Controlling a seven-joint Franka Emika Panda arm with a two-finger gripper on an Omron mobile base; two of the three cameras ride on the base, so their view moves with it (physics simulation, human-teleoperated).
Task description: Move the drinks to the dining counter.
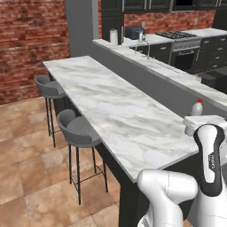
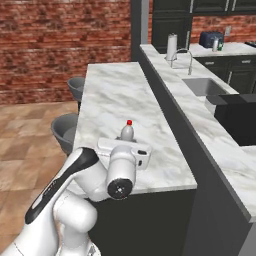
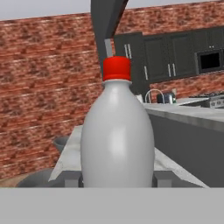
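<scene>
A slim pale bottle with a red cap [image 3: 117,140] stands upright between my fingers, close to the camera in the hand view. My gripper [image 3: 117,179] is shut on its lower body. The same bottle [image 1: 197,107] [image 2: 127,131] pokes up behind my hand over the near end of the dining counter [image 1: 111,102] [image 2: 110,95], a long white marble slab. My hand hides the bottle's base, so I cannot tell if it touches the slab. A small grey bottle [image 2: 216,45] [image 1: 141,35] stands far off beside the toaster.
Two grey round stools [image 1: 51,86] [image 1: 80,128] line the counter's left side. A higher grey ledge [image 1: 177,75] runs along its right, with the sink [image 2: 205,87] and faucet [image 2: 185,55] behind it. A toaster [image 2: 211,39] and a paper-towel roll [image 2: 171,46] sit at the back.
</scene>
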